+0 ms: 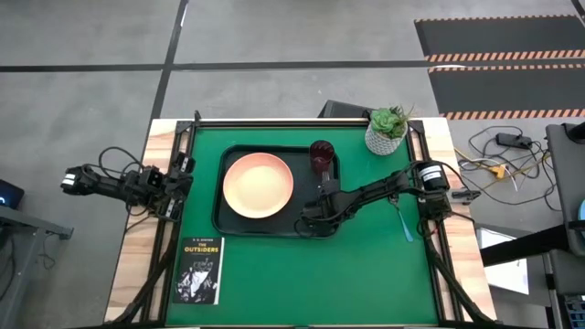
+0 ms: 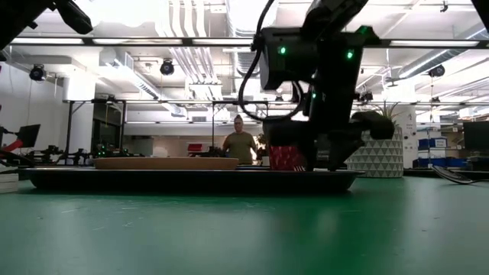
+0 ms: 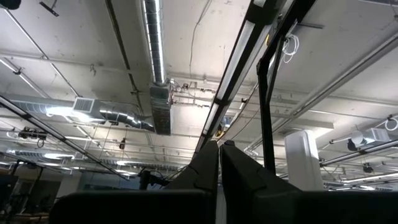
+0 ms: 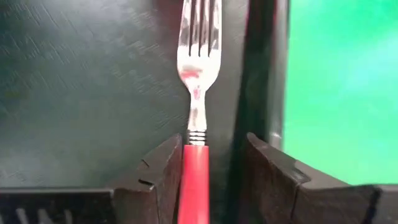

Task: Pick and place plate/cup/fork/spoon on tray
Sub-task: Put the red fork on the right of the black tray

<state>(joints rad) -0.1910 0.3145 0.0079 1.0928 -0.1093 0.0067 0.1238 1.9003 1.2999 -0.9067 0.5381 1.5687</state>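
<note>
Fork (image 4: 198, 93) silver-pronged, red-handled, between spread right hand (image 4: 211, 168) fingers, over tray (image 4: 74, 93)

Fork (image 4: 198, 81) – polished shiny metal head, glossy red plastic-looking handle. Tray (image 4: 81, 93) – dark, matt, finely grained texture, plastic by the look. Plate (image 1: 258, 185) smooth, matt salmon. Cup (image 1: 321, 155) translucent dark red. Table (image 1: 366, 274) covered in matt green, side boards (image 1: 137, 256) bare pale wood. Book (image 1: 198, 270) has a black paper cover.

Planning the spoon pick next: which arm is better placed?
Right. The spoon lies at the table's right side, by the right arm; its claw hangs over the tray with the fork. The left arm is parked off the left edge.
</note>
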